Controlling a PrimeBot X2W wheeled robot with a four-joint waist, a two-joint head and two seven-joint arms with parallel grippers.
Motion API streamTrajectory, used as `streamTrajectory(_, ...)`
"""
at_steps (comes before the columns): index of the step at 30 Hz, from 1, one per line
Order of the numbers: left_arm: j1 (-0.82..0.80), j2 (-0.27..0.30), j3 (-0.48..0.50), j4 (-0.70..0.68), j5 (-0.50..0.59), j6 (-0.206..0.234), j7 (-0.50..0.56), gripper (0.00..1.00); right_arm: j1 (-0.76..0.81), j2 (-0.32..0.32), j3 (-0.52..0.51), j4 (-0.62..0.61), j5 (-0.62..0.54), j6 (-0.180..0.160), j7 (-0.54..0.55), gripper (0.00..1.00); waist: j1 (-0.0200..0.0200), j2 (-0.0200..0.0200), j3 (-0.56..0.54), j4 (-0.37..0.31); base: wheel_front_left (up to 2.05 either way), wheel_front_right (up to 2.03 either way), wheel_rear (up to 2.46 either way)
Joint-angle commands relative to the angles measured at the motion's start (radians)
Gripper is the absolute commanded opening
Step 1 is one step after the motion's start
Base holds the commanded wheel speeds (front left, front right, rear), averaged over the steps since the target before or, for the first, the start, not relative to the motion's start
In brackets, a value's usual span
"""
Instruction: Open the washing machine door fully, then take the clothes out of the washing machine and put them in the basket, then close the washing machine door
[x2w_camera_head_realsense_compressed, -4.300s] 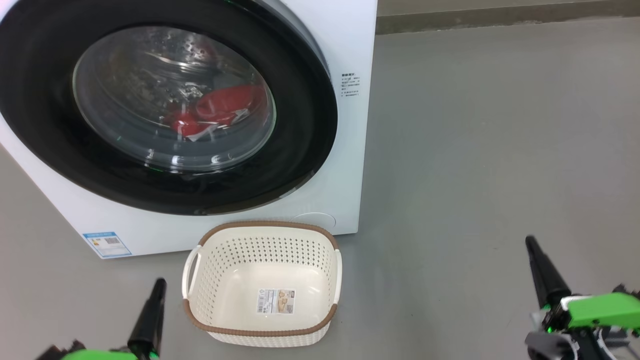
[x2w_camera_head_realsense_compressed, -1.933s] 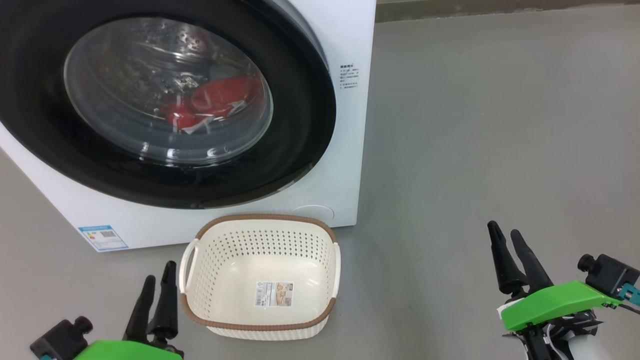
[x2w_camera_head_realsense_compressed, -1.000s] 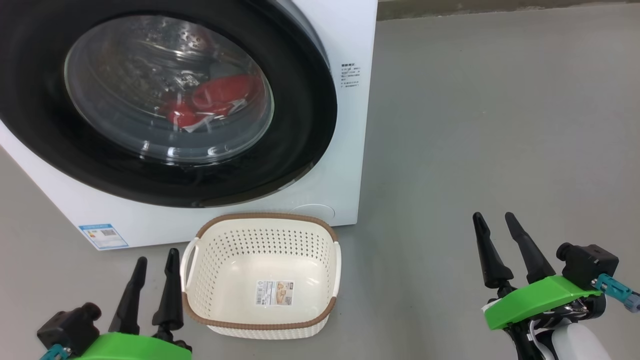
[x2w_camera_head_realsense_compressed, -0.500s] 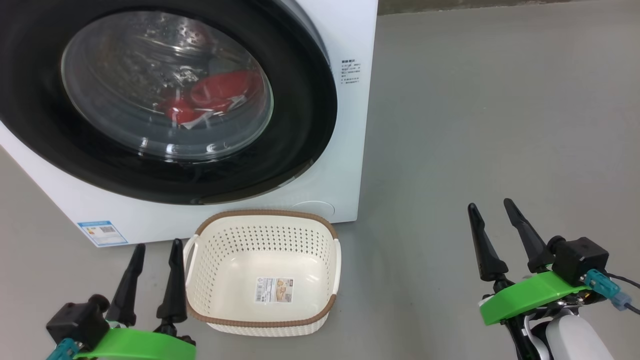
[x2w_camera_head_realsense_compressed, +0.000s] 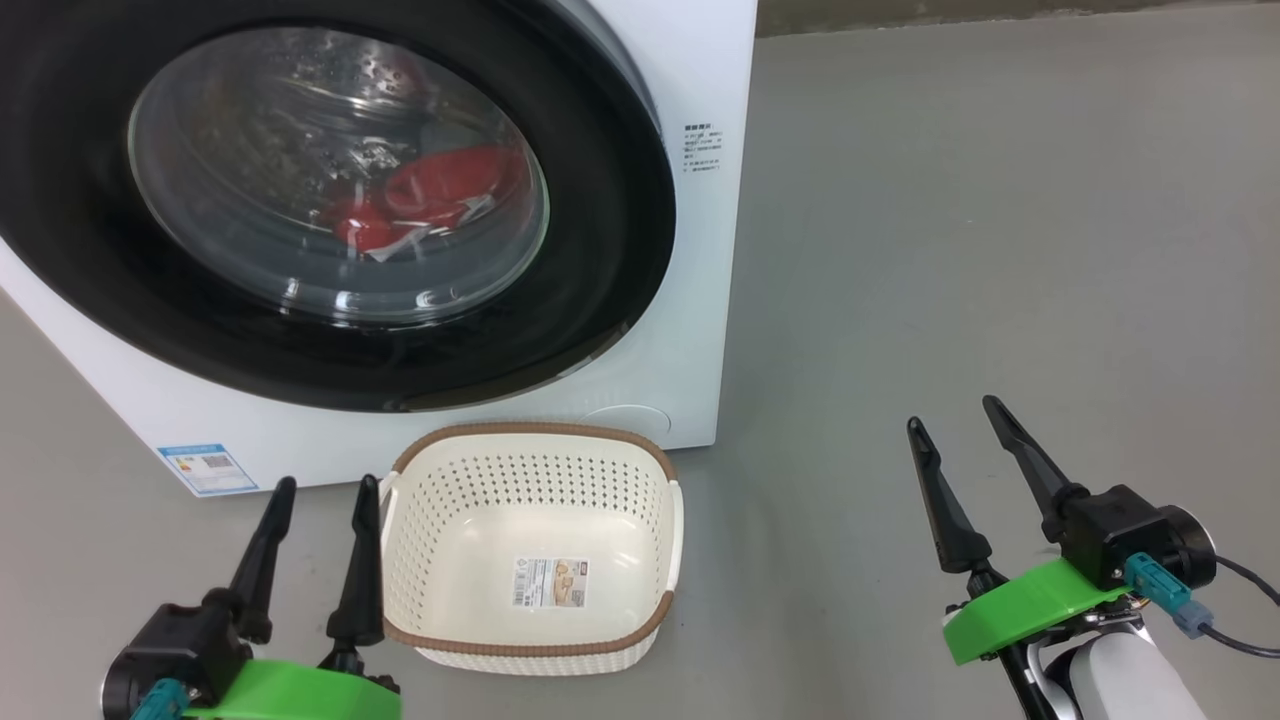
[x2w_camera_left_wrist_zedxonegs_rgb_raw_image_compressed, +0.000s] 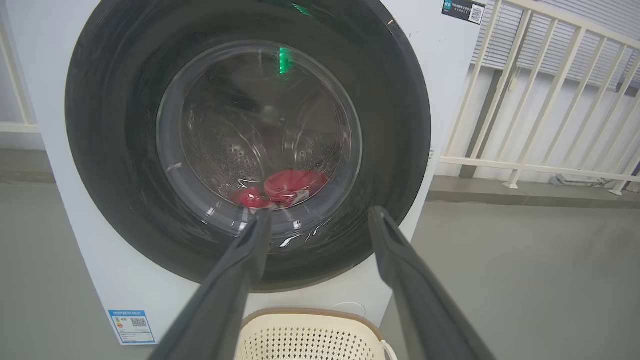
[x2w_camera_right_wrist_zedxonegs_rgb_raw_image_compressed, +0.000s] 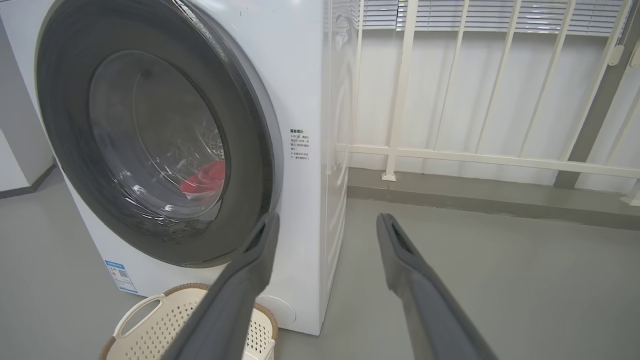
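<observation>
The white washing machine (x2w_camera_head_realsense_compressed: 690, 250) stands on the floor with its black-rimmed round door (x2w_camera_head_realsense_compressed: 600, 290) closed. Through the glass I see red clothes (x2w_camera_head_realsense_compressed: 440, 190) low in the drum, clothes (x2w_camera_left_wrist_zedxonegs_rgb_raw_image_compressed: 292, 184) that also show red in the left wrist view. The cream basket (x2w_camera_head_realsense_compressed: 530, 640) with a brown rim sits on the floor in front of the machine, with just a label on its bottom. My left gripper (x2w_camera_head_realsense_compressed: 325, 485) is open, just left of the basket. My right gripper (x2w_camera_head_realsense_compressed: 950, 412) is open over bare floor, right of the machine, holding nothing.
Grey floor (x2w_camera_head_realsense_compressed: 1000, 250) stretches to the right of the machine. Behind it runs a white railing (x2w_camera_right_wrist_zedxonegs_rgb_raw_image_compressed: 450, 155) along a low kerb. A blue sticker (x2w_camera_head_realsense_compressed: 205, 468) marks the machine's lower left corner.
Both grippers have risen a little in the head view and turned, and the right one has drifted left. The door, clothes and basket have not moved.
</observation>
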Motion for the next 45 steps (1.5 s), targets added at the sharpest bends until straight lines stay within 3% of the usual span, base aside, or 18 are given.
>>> streamTrajectory(1,-0.044,0.018,0.027,-0.030,0.014,0.007,-0.012,1.00,-0.047,-0.007,0.022,-0.027,-0.012,0.000,-0.010,1.00,-0.0001,-0.0001,0.001,0.001,0.00,0.00,0.00)
streamTrajectory(20,-0.046,0.018,0.032,-0.034,0.016,0.005,-0.012,1.00,-0.059,-0.007,0.014,-0.028,-0.007,0.000,-0.010,1.00,-0.0001,-0.0001,0.017,0.003,0.00,0.00,0.00)
streamTrajectory(21,-0.047,0.018,0.032,-0.036,0.016,0.005,-0.012,1.00,-0.062,-0.007,0.012,-0.024,-0.006,0.000,-0.010,0.50,-0.0001,-0.0001,0.021,0.003,0.00,0.00,0.00)
streamTrajectory(22,-0.048,0.018,0.032,-0.037,0.016,0.005,-0.012,1.00,-0.066,-0.007,0.009,-0.020,-0.004,0.000,-0.010,0.32,-0.0001,-0.0001,0.024,0.004,0.00,0.00,0.00)
streamTrajectory(23,-0.050,0.018,0.031,-0.039,0.017,0.005,-0.012,1.00,-0.072,-0.007,0.007,-0.016,-0.002,0.000,-0.010,0.00,-0.0001,-0.0001,0.029,0.005,0.00,0.00,0.00)
streamTrajectory(28,-0.059,0.018,0.029,-0.048,0.010,0.006,-0.012,1.00,-0.107,-0.007,0.005,0.008,0.070,0.000,-0.010,0.00,-0.0001,-0.0001,0.056,0.012,0.00,0.00,0.00)
streamTrajectory(32,-0.073,0.018,0.026,-0.063,0.005,0.009,-0.012,1.00,-0.157,-0.007,0.015,0.052,0.281,0.000,-0.010,0.00,-0.0001,-0.0001,0.088,0.021,0.00,0.00,0.00)
streamTrajectory(42,-0.109,0.018,0.010,-0.091,-0.016,0.019,-0.012,1.00,-0.314,-0.007,0.080,0.158,0.601,0.000,-0.010,0.00,-0.0001,-0.0001,0.169,0.045,0.00,0.00,0.00)
streamTrajectory(45,-0.123,0.018,0.002,-0.098,-0.026,0.026,-0.012,1.00,-0.370,-0.007,0.112,0.183,0.757,0.000,0.002,0.00,-0.0001,-0.0001,0.200,0.055,0.00,0.00,0.00)
